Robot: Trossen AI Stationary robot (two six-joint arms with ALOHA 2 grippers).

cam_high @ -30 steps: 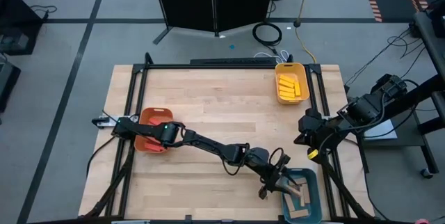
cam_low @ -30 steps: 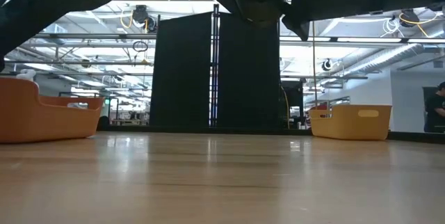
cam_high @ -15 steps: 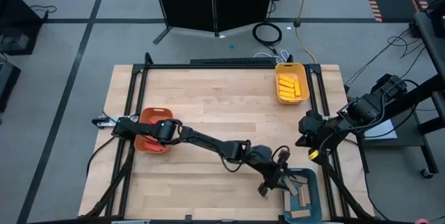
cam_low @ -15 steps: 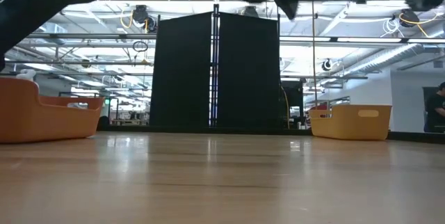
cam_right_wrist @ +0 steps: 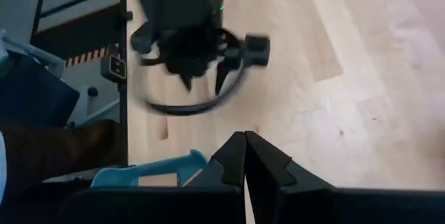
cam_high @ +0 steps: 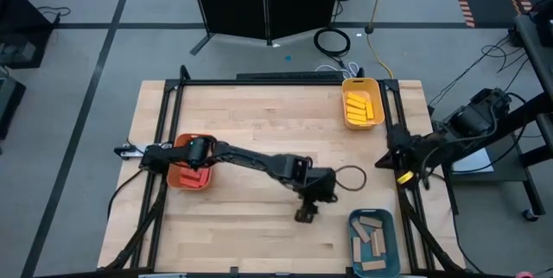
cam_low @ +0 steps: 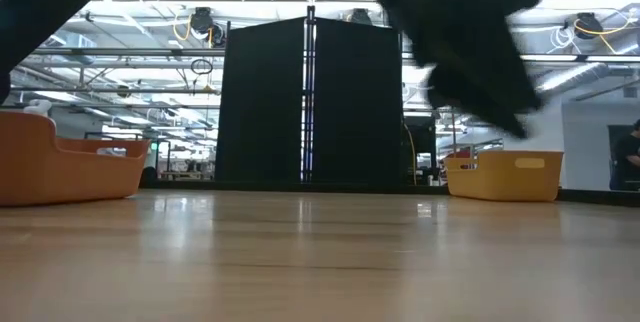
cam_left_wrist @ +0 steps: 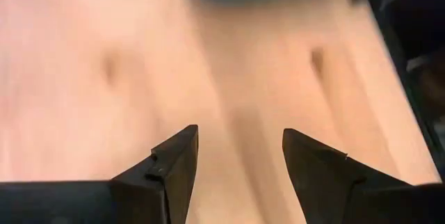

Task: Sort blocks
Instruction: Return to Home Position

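Note:
Tan blocks (cam_high: 370,236) lie in the teal tray (cam_high: 386,226) near the table's near right corner. Yellow blocks (cam_high: 359,105) lie in the yellow tray (cam_high: 346,83) at the far right. The orange tray (cam_high: 179,177) at the left is partly hidden under my left arm. My left gripper (cam_high: 304,215) is open and holds nothing; it hangs over bare wood to the left of the teal tray, and its fingertips (cam_left_wrist: 240,135) show only table between them. My right gripper (cam_right_wrist: 244,135) is shut and waits at the table's right edge (cam_high: 386,159).
No loose block shows on the wooden table top (cam_high: 259,123). A black frame (cam_high: 393,123) runs along its edges. In the low view the orange tray (cam_low: 60,167) stands at the left and the yellow tray (cam_low: 510,175) at the right. A cable loop (cam_high: 350,177) hangs beside my left wrist.
My left gripper has drawn back from above the teal tray toward the table's left and far side, and now hangs over bare wood. My right arm has pulled back toward the table's right edge.

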